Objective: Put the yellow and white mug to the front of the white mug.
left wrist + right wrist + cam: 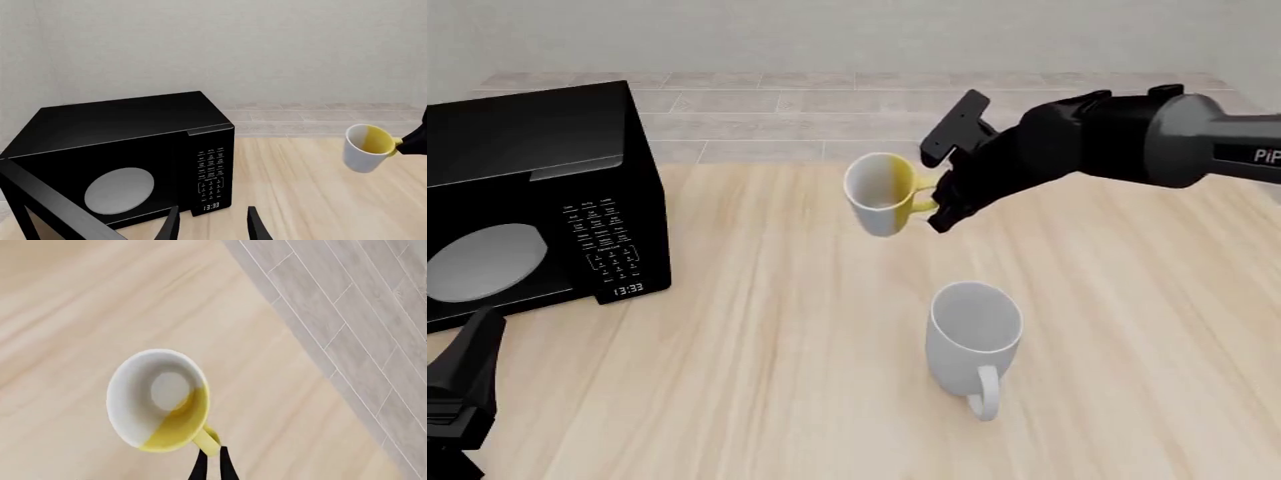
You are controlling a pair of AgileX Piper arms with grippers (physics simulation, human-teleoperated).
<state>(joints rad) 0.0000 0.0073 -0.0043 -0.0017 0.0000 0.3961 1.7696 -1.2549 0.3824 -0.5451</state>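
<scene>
The yellow and white mug hangs in the air, tilted, held by its yellow handle in my shut right gripper. It is beyond the white mug and a little to its left. It also shows in the right wrist view, with my right gripper pinched on the handle, and in the left wrist view. The white mug stands upright on the wooden table with its handle toward the front. My left gripper is open and empty, low at the table's front left.
A black microwave stands at the back left of the table, right in front of my left gripper. The table's far edge meets a grey tiled floor behind the mugs.
</scene>
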